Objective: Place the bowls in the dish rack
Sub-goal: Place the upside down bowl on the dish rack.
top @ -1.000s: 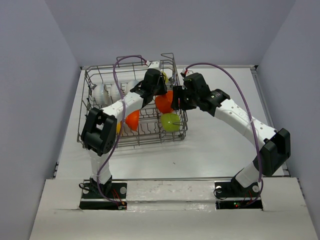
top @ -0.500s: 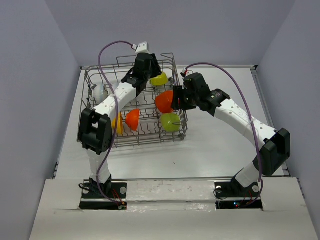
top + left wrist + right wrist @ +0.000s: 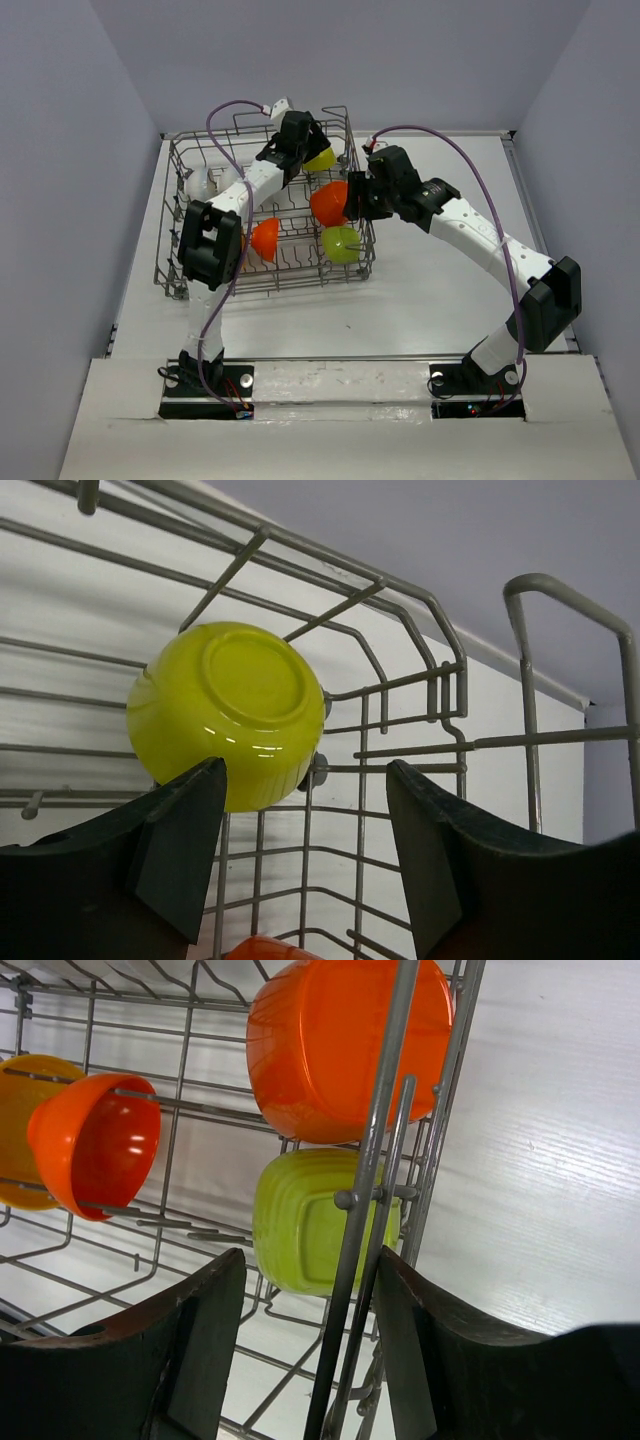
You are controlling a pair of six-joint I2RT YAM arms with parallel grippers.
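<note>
Swung to the far corner, the left gripper (image 3: 305,775) has opened, freeing one yellow bowl (image 3: 228,710); right gripper (image 3: 310,1260) open astride a wire (image 3: 375,1160). At least seven bowls show in the dish rack (image 3: 172,205): two red-orange (image 3: 330,203) (image 3: 265,238), lime (image 3: 340,243), some white (image 3: 200,183), amber (image 3: 15,1130).

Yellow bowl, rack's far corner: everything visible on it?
The yellow bowl is round, glossy, plastic-looking, with a foot ring turned toward the left wrist camera. It stands on its side in the far right corner of the dish rack, against its wires. The open left pincer frames it; whether a finger touches is unclear.
</note>
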